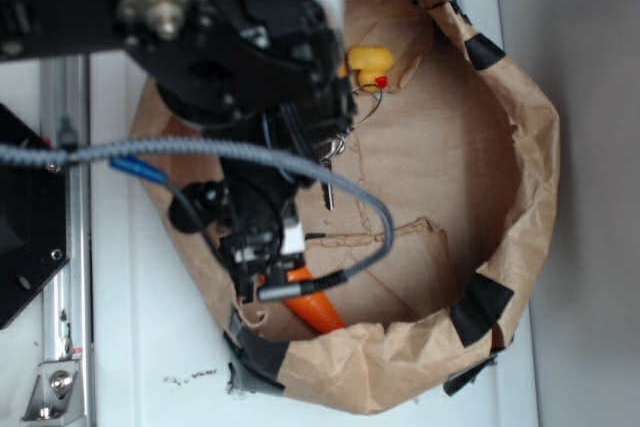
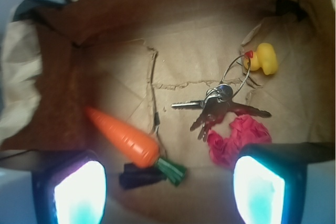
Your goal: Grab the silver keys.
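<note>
The silver keys (image 2: 218,104) lie on the cardboard floor of the brown paper bag (image 2: 31,72), fanned out on a thin wire ring that loops toward the yellow duck (image 2: 265,58). In the exterior view only one key (image 1: 328,187) and the ring peek out from under the arm. My gripper (image 2: 169,190) hovers above the bag floor, open, its two glowing pads wide apart with nothing between them. The keys sit ahead of the right pad, apart from it. The gripper itself shows at the end of the arm in the exterior view.
An orange toy carrot (image 2: 125,137) with a green top lies left of the keys, by a small black object (image 2: 140,176). A crumpled pink piece (image 2: 237,136) touches the keys' near side. The bag's walls (image 1: 530,147) ring everything. A torn cardboard flap (image 2: 152,77) stands by the carrot.
</note>
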Action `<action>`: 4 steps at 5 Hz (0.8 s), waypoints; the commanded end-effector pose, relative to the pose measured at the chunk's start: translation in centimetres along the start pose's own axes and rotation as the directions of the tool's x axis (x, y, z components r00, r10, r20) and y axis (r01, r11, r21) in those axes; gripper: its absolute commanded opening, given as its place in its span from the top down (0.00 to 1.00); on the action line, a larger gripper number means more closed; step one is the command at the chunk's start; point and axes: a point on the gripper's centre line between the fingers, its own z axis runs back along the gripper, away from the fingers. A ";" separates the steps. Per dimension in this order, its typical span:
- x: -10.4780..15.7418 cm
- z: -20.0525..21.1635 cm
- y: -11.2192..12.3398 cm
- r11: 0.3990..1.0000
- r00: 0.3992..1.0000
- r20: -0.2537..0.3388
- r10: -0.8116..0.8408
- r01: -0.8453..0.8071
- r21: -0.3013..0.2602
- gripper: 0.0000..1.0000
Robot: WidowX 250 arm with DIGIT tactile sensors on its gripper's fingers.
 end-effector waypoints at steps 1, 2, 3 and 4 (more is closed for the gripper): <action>2.1 -3.4 2.3 0.991 0.989 0.071 0.128 -0.131 0.027 0.00; 2.9 -4.0 3.6 0.983 0.982 0.101 0.161 -0.169 0.073 0.00; 3.1 -4.0 5.1 0.976 0.976 0.113 0.184 -0.195 0.093 0.00; 3.1 -4.5 5.5 0.974 0.978 0.103 0.182 -0.194 0.114 0.00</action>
